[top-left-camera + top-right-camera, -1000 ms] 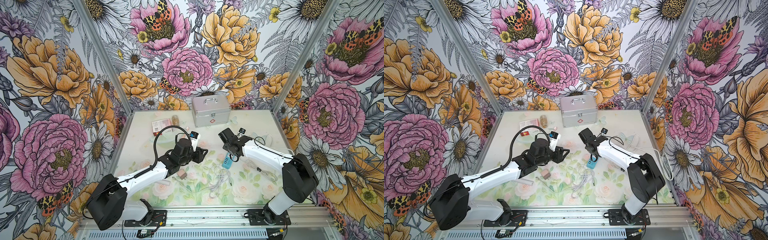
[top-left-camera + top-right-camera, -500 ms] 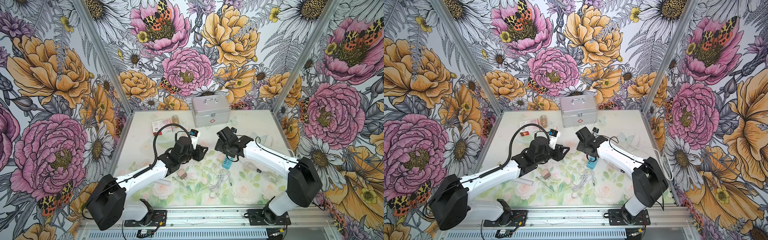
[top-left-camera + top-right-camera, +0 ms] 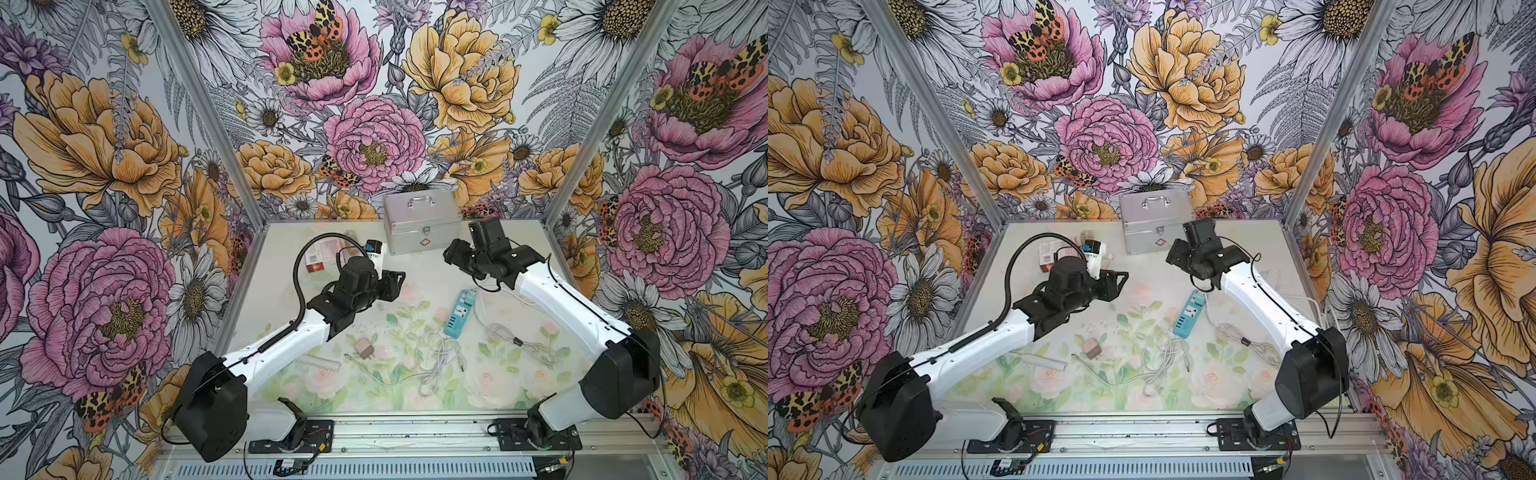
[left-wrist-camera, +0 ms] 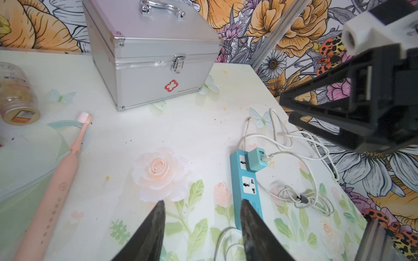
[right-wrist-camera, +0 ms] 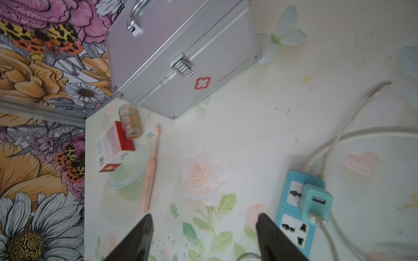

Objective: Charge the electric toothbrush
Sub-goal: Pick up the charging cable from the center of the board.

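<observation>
So the right gripper (image 5: 203,217) just backed off the blue power strip (image 5: 294,226) toward the far side, jaws apart and empty like the left gripper (image 4: 201,203), adapter (image 5: 314,201) looks plugged in, but the pink toothbrush (image 5: 150,171) lies untouched far left, so probably next.

red cross-shaped sign on silver case (image 4: 153,74) front, small print beside it unreadable
</observation>
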Tool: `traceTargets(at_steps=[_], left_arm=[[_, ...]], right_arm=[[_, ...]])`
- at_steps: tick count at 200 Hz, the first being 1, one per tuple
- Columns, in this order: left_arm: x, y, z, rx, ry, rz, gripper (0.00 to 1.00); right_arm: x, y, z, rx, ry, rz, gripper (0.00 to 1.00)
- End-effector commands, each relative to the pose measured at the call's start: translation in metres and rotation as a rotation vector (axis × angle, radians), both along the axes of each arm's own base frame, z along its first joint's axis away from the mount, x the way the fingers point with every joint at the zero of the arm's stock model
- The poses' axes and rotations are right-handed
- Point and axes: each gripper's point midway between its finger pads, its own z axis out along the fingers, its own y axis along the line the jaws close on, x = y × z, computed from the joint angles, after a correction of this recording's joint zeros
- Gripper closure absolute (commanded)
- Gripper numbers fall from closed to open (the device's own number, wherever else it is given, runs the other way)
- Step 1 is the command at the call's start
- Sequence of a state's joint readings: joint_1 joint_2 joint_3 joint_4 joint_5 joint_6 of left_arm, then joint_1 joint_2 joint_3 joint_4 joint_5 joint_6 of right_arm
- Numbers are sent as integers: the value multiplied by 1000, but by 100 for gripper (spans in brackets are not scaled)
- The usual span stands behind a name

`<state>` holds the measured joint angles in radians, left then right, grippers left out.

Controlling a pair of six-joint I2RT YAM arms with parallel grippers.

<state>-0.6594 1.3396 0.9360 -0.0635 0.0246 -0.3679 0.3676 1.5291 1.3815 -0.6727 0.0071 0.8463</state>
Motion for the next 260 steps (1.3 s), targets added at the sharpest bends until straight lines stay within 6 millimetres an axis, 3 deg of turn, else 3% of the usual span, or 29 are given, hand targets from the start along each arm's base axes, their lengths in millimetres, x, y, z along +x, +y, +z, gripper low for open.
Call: traceTargets(at_steps=[1, 20, 52, 72, 107, 141, 171, 202, 260], left_arm=[[2, -19, -2, 37, 3, -20, 46], [3, -38, -3, 44, 4, -49, 46], [10, -56, -8, 54, 8, -68, 46], [12, -64, -11, 58, 12, -86, 46], [18, -68, -15, 70, 12, -85, 46], [18, -68, -15, 76, 6, -84, 46], [20, -66, -18, 81, 10, -82, 46], [20, -64, -18, 85, 7, -76, 45], [22, -63, -21, 90, 9, -72, 45]], right_arm=[[3, -57, -48, -135, 136, -96, 28], [15, -86, -86, -171, 227, -167, 30], [34, -109, -134, -231, 322, -222, 36], [43, -113, -154, -242, 339, -242, 39], [60, -118, -170, -244, 333, -247, 49], [61, -123, -167, -251, 327, -257, 54], [56, -132, -189, -241, 382, -276, 57], [61, -134, -188, -251, 364, -273, 62], [65, -132, -206, -257, 378, -254, 73]])
